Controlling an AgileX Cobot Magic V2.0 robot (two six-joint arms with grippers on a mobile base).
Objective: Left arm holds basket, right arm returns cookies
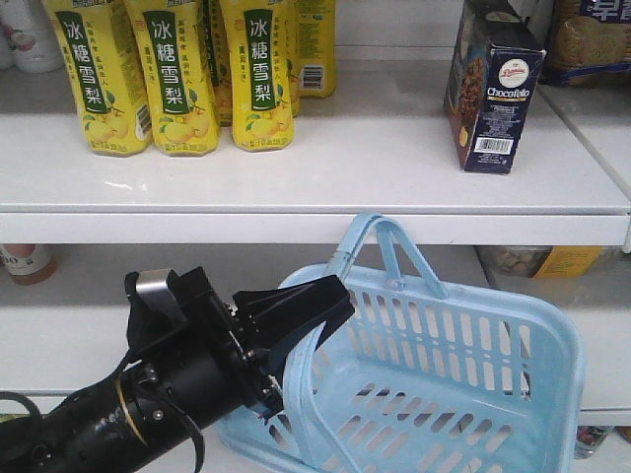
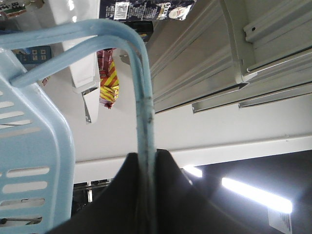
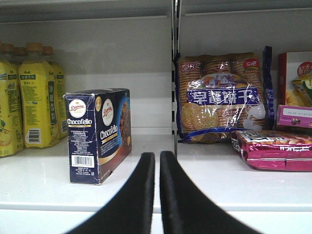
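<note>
Since dark navy cardboard Chocofallo cookie box [image 3: 99, 135] sits on white shelf [image 1: 315, 163], right claw [image 3: 157, 161] clenched empty; left claw [image 2: 146, 168] grasping light blue plastic basket [image 1: 463, 365] handle. Box probably light, crushable, grab flat sides.

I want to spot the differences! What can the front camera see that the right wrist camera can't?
Only the front view shows the light blue basket and the left arm, its gripper clamped on a basket handle. Only the right wrist view shows the right gripper, jaws nearly closed on nothing, plus the bagged biscuits and a pink snack pack. Both show the cookies standing on the white shelf beside yellow bottles.
</note>
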